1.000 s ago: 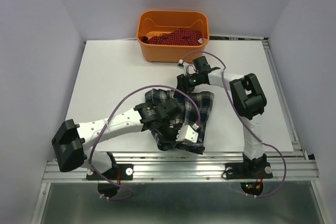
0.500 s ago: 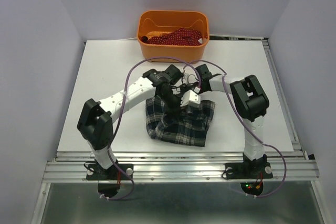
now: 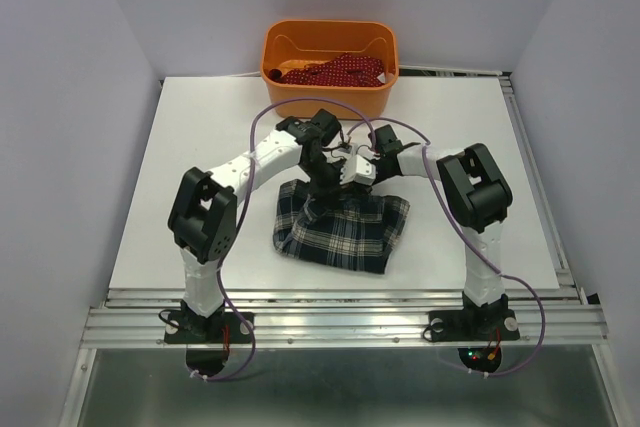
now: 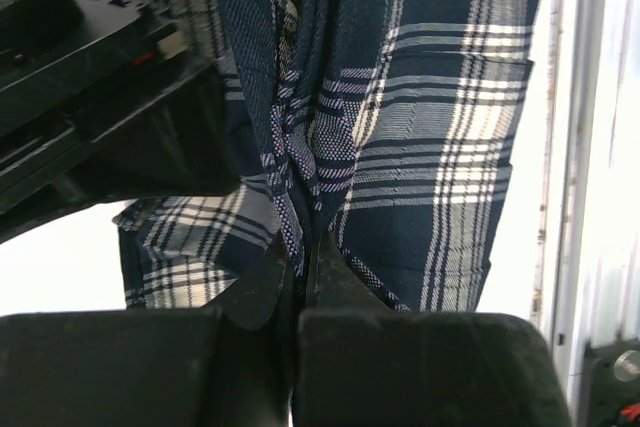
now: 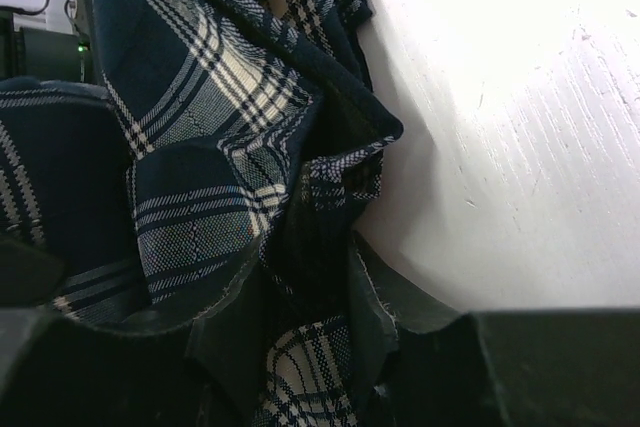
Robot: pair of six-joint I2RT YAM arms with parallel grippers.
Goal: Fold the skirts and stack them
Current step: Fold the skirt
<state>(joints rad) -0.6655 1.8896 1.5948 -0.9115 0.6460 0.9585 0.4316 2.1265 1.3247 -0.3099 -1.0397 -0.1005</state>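
Left pincer (image 4: 303, 259) pinches tartan skirt (image 3: 345, 232); orange tub (image 3: 300, 97) behind.

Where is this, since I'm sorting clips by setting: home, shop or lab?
Probably a robotics lab cell: a white table boxed in by plain panels, with the left arm and right arm bolted to an aluminium rail at its near edge.

tartan skirt (image 3: 345, 232) of soft woven cloth, matt and creased — orange tub (image 3: 330, 97) of smooth plastic — white bench (image 3: 200, 147) matt, finely scratched.
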